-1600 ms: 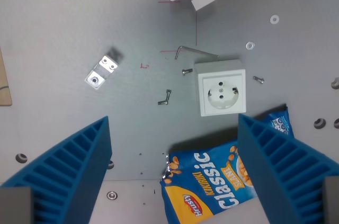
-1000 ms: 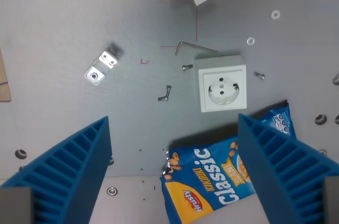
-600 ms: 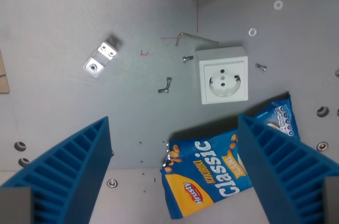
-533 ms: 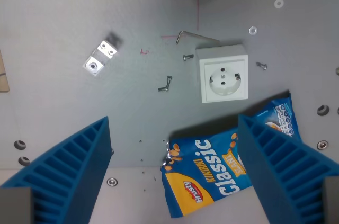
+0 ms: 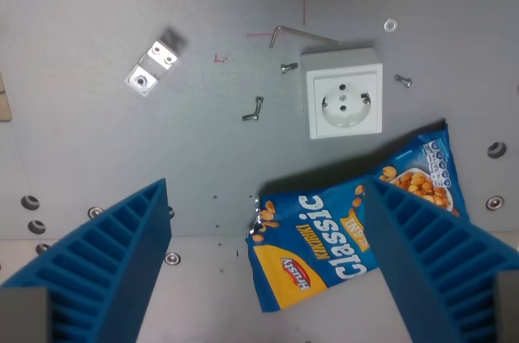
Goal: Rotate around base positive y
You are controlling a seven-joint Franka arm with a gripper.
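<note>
The blue and yellow foil snack bag [image 5: 357, 237] at the lower centre-right of the frame bears large white letters reading "Classic", a smaller line above it too blurred to read, and a red logo that cannot be made out.

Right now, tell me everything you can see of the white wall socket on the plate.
The white wall socket is a square, plastic-looking block lying flat, face up, on the grey metal plate. Its round recess shows two pin holes and a centre screw. It sits in the upper part of the wrist view's right, slightly rotated. An Allen key lies just above its top edge and a small screw beside its upper-left corner; whether either touches it is unclear. The snack bag lies just below, apart from it.
</note>
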